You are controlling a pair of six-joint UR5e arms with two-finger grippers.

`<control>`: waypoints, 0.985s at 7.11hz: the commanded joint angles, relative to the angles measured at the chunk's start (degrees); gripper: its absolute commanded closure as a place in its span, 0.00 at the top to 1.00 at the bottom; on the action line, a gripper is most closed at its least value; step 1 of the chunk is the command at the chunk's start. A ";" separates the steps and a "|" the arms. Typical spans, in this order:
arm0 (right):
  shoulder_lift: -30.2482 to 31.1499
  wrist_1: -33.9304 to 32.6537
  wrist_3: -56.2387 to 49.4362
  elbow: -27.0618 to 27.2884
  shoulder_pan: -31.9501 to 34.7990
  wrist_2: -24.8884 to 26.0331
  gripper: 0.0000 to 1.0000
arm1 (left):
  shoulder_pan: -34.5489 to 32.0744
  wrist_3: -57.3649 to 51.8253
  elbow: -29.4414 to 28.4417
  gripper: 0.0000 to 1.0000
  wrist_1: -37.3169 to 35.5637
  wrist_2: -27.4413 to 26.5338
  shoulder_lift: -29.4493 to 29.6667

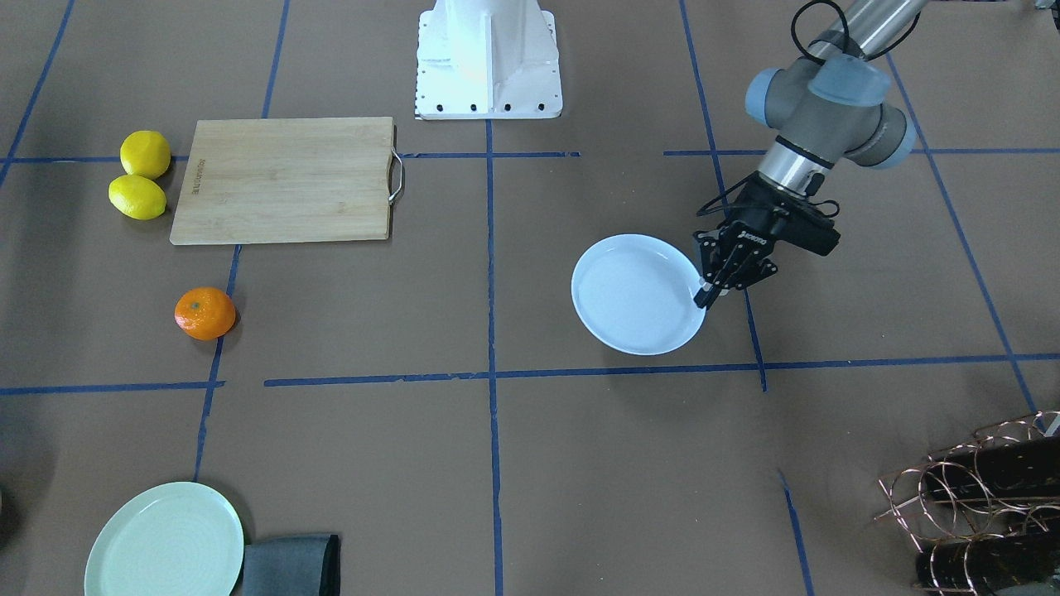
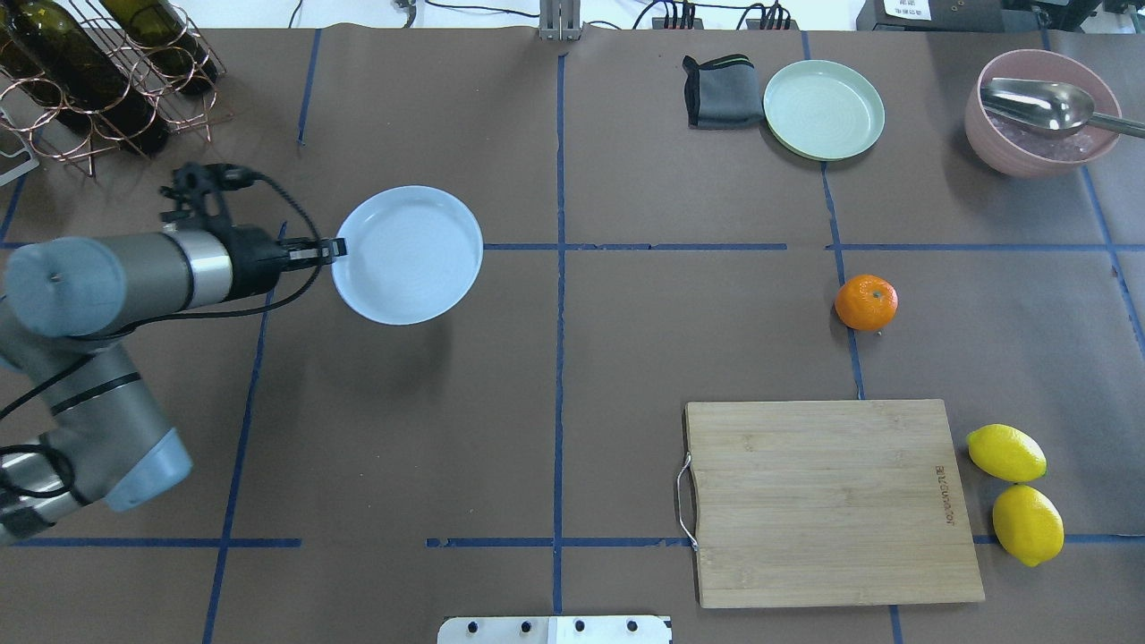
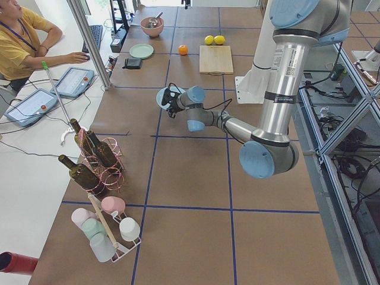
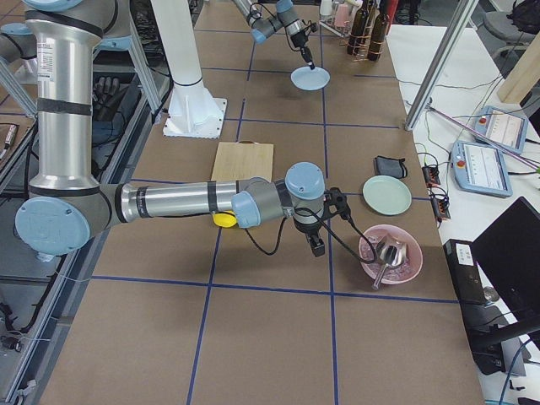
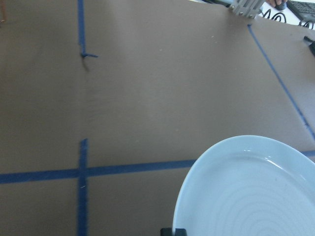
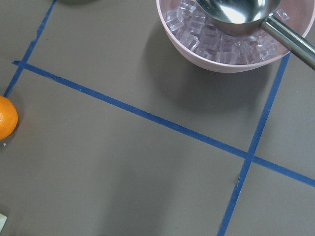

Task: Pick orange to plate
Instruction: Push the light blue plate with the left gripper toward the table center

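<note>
The orange (image 2: 866,302) rests on the brown table on my right side, beside a blue tape line, and shows at the left edge of the right wrist view (image 6: 6,118). The white plate (image 2: 407,255) is on my left side, with its shadow cast apart from it on the table. My left gripper (image 2: 338,246) is shut on the plate's near rim (image 1: 694,291); the left wrist view shows the plate (image 5: 251,191) close below. My right gripper (image 4: 317,247) hovers near the pink bowl, seen only in the exterior right view, and it is open.
A wooden cutting board (image 2: 827,501) lies near the base, two lemons (image 2: 1006,453) beside it. A pale green plate (image 2: 823,109), a grey cloth (image 2: 720,91) and a pink bowl (image 2: 1042,112) of ice with a metal scoop stand at the far right. A bottle rack (image 2: 98,72) fills the far left.
</note>
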State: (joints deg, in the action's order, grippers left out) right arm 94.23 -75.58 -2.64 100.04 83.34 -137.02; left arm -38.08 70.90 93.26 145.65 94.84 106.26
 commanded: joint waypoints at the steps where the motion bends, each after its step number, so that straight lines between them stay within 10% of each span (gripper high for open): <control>1: -0.10 0.00 0.09 -0.02 0.07 0.00 1.00 | 5.34 6.24 -6.12 0.00 -7.14 -4.19 11.99; 5: -0.10 0.00 0.09 -0.02 0.07 0.00 1.00 | 12.50 8.29 -11.70 0.00 -7.58 -10.99 16.79; 7: -0.10 0.00 0.18 -0.02 0.07 0.00 1.00 | 12.41 7.85 -11.61 0.28 -8.01 -11.08 16.44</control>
State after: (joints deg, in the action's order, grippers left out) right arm 94.13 -75.59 -2.53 100.01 83.40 -137.02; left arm -25.72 78.93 81.62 137.98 83.94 122.90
